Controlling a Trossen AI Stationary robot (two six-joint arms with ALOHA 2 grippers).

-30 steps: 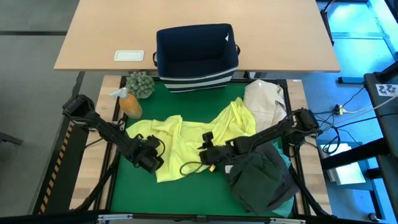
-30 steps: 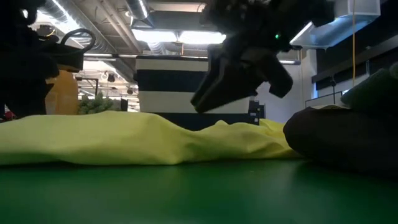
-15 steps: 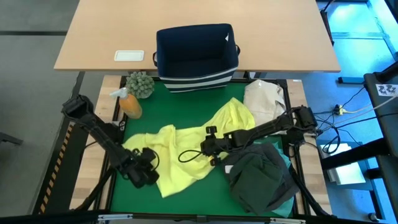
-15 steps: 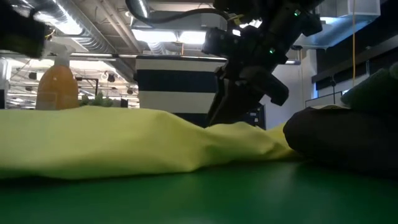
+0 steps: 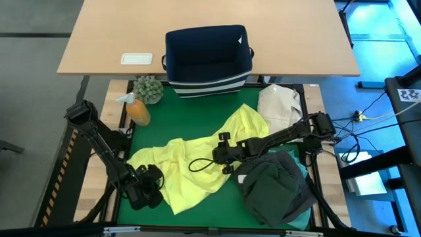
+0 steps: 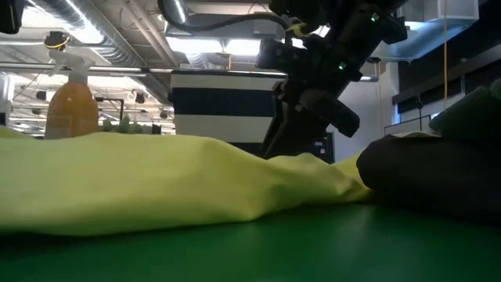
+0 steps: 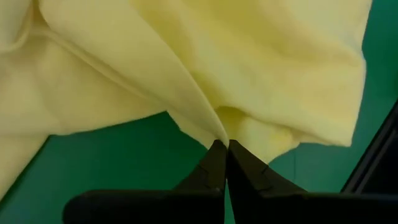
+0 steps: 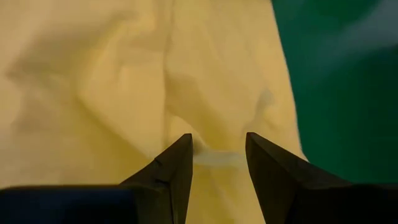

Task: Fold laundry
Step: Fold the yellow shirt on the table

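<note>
The bright yellow-green shirt (image 5: 210, 158) lies crumpled across the green mat, and in the low view the shirt (image 6: 156, 180) fills the foreground. My left gripper (image 5: 152, 187) (image 7: 224, 148) is at the shirt's near-left end, shut on it. My right gripper (image 5: 217, 157) (image 8: 217, 142) is open, pointing down at the shirt's middle, with a small ridge of cloth between its fingers. A dark olive-black garment (image 5: 273, 187) is heaped at the near right, with turquoise cloth (image 5: 304, 172) showing under it. My left gripper pinches a fold of the shirt (image 7: 214, 127) between its two fingertips, at the shirt's near-left part. The cloth fans out from the pinch and creases run toward it. My right gripper stands at the shirt's middle (image 8: 217, 158) from above; I cannot tell whether its fingers touch the cloth.
A cream-beige bundle (image 5: 279, 105) lies at the mat's far right. A navy bin with a striped base (image 5: 208, 52) stands at the far edge. An orange bottle (image 5: 137, 110) and a green plant-like thing (image 5: 148, 89) stand at the far left. Bare green mat (image 5: 197, 210) shows near.
My left gripper has moved toward the table's near-left corner, shut on the shirt, dragging its left part along the mat toward the near edge. The shirt's far-right part has stayed in place. My right gripper shifted slightly toward the far edge, then kept still.
</note>
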